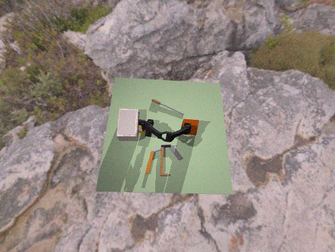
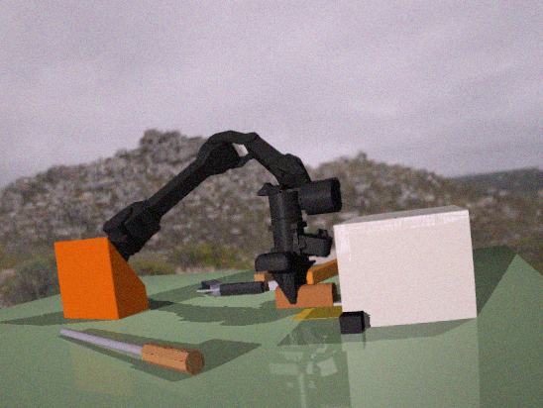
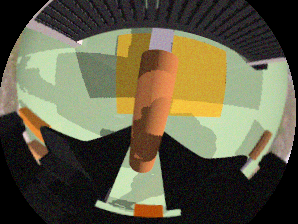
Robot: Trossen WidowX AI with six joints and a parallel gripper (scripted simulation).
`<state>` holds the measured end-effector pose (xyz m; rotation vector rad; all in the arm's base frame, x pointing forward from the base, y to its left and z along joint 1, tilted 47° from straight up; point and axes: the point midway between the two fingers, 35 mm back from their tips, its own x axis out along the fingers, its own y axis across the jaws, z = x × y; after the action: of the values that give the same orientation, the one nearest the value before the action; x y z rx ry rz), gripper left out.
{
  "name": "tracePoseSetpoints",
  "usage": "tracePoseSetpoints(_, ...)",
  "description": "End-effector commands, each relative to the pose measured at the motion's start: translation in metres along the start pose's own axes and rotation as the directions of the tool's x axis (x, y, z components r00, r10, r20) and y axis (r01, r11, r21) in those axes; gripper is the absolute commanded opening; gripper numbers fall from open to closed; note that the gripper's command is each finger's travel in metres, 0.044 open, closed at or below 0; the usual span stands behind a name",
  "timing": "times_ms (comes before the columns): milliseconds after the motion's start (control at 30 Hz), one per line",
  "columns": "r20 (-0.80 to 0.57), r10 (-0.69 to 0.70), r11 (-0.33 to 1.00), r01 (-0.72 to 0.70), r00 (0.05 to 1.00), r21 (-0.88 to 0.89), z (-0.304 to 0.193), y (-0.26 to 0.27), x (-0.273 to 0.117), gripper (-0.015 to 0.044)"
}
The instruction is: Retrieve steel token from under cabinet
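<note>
My gripper (image 2: 293, 300) (image 3: 147, 131) points down in front of the cabinet (image 1: 128, 123) (image 2: 406, 269). It is shut on the brown round handle (image 2: 317, 295) (image 3: 152, 100) of a tool. The tool's grey shaft (image 3: 161, 40) (image 2: 338, 304) runs from the handle toward the cabinet, and its far end is hidden there. The handle lies across the yellow marked area (image 3: 200, 75) (image 2: 317, 313) in the wrist view. The dark vent slots (image 3: 210, 25) show at the top of that view, with pale thin strips behind the middle ones. I cannot make out the steel token.
A brown-handled rod (image 1: 156, 101) (image 2: 170, 357) lies on one side. On the other lie an orange-handled tool (image 1: 150, 163), a brown L-shaped piece (image 1: 162, 162) and a dark-handled tool (image 1: 176, 153) (image 2: 242, 288). A small black block (image 2: 353, 322) stands by the cabinet's front corner. The orange base (image 1: 193, 123) (image 2: 86, 279) is opposite.
</note>
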<state>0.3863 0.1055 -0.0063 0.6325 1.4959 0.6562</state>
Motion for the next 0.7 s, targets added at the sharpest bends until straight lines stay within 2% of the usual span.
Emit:
tracePoseSetpoints(0,-0.005,-0.002,1.000,0.002,1.000,0.002,-0.006,-0.001,0.001,0.0000)
tracePoseSetpoints(667,-0.006,-0.002,1.000,0.002,1.000,0.002,-0.025,0.000,0.001,0.0000)
